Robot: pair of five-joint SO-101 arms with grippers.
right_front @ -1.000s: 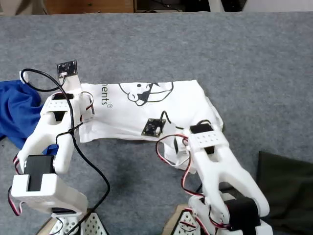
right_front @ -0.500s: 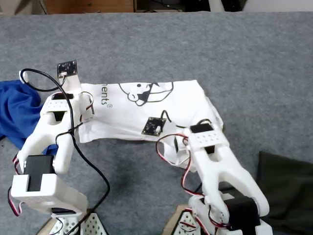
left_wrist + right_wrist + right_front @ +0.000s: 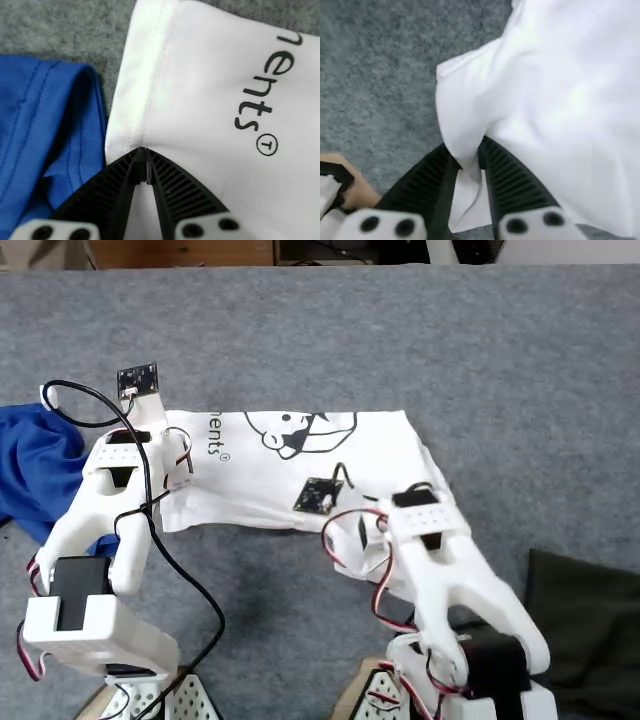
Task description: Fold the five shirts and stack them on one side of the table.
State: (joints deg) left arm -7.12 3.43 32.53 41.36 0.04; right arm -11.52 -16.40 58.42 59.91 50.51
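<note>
While the left gripper (image 3: 145,167) and right gripper (image 3: 468,162) clamp the white shirt (image 3: 290,465) mid-frame, folding seems well under way, with the blue shirt (image 3: 35,465) far left and dark shirt (image 3: 590,610) lower right unstacked.

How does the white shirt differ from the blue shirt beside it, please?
The white shirt lies partly folded and fairly flat mid-table; the blue shirt sits bunched off to the left arm's side. The white shirt bears black print; the blue shirt looks plain where visible. The left hand and right hand each pinch an edge of the white shirt, while neither grips the blue shirt. Both rest on the grey table.
</note>
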